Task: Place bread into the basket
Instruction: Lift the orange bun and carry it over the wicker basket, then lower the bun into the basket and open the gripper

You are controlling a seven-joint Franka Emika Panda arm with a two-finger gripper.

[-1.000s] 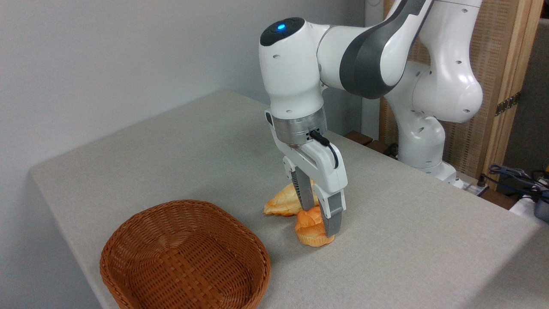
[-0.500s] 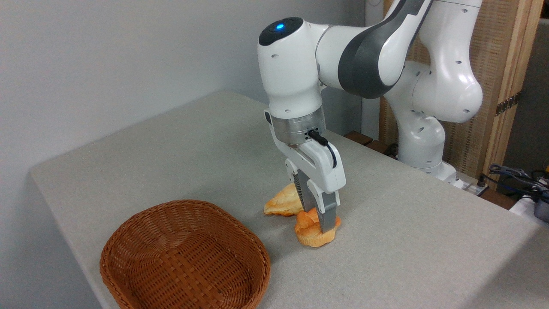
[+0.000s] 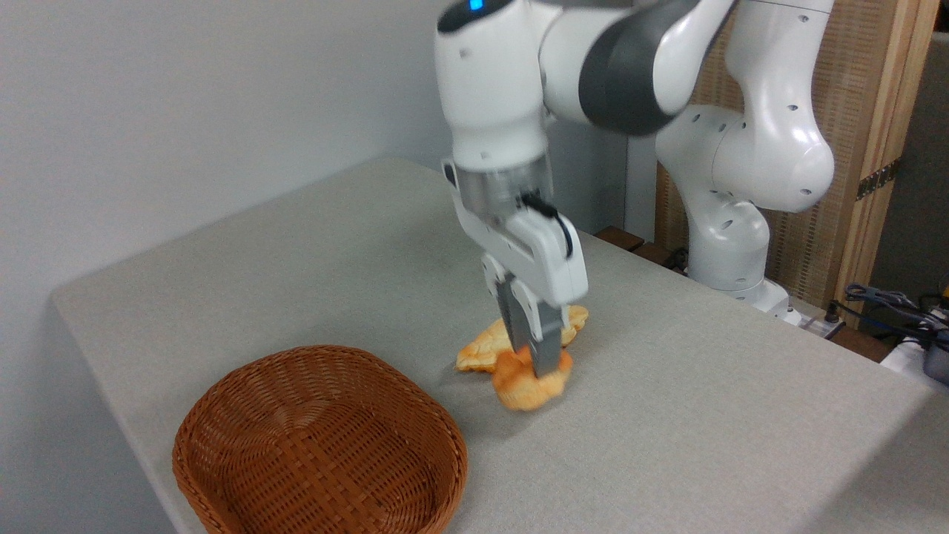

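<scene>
Though motion blurs the gripper [image 3: 535, 356], its fingers seem clamped on the bread [image 3: 528, 382], which hides part of the loaf [image 3: 482, 348] behind; the basket [image 3: 319, 445] is cut off below.

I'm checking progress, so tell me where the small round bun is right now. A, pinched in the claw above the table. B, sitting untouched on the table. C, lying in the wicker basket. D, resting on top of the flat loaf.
A: the claw is closed on the bun, which hangs just off the table, while the basket holds nothing.
</scene>
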